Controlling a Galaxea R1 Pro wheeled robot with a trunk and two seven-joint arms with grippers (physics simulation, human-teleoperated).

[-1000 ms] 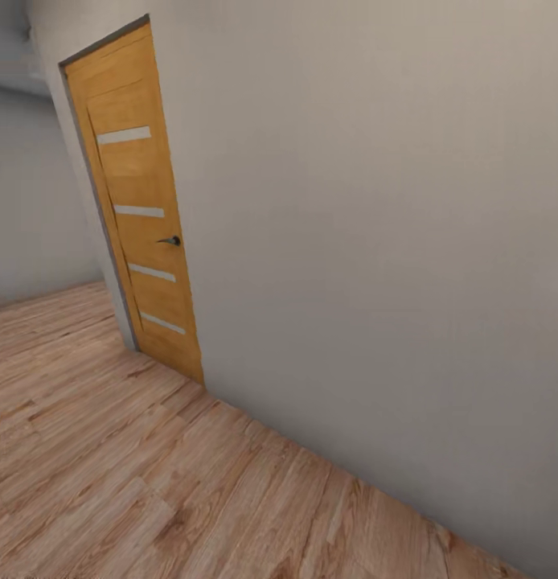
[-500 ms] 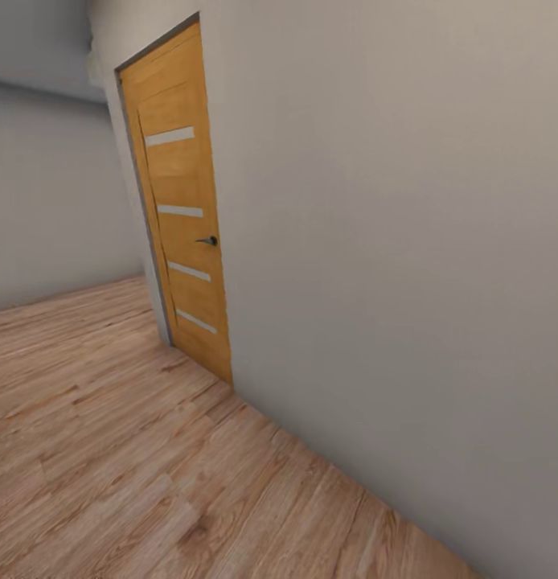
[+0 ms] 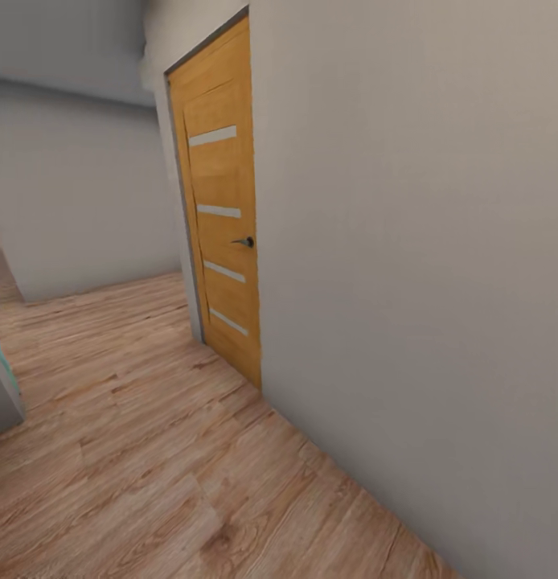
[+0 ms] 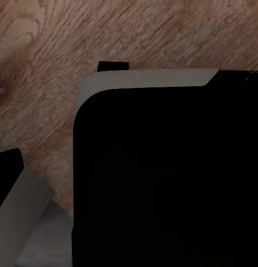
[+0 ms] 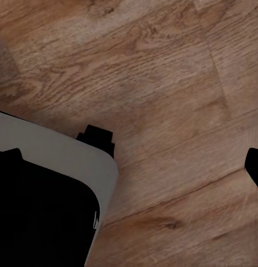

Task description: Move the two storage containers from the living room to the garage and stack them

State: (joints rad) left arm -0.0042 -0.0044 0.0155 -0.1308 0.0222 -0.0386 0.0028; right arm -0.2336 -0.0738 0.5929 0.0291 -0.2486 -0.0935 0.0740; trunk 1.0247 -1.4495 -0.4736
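Observation:
The two storage containers are out of view, and so is the garage. In the head view I face a corridor with light wood planks [image 3: 134,450] underfoot and a pale grey wall [image 3: 408,265] running along my right. The left wrist view looks down on a dark, grey-edged part of my own body [image 4: 162,178] over wood planks [image 4: 45,50]. That body's rounded corner [image 5: 39,211] also appears in the right wrist view, above more planks [image 5: 162,72].
An orange wooden door [image 3: 223,209] with frosted slits and a dark handle [image 3: 245,241] is set, shut, in the right-hand wall. A grey object with a teal edge [image 3: 2,386] pokes in at the left. Past the door the corridor opens leftward along a far wall [image 3: 78,201].
The whole picture has shifted: the camera has turned left, so the door sits further right. The grey, teal-edged object has come into view at the left edge.

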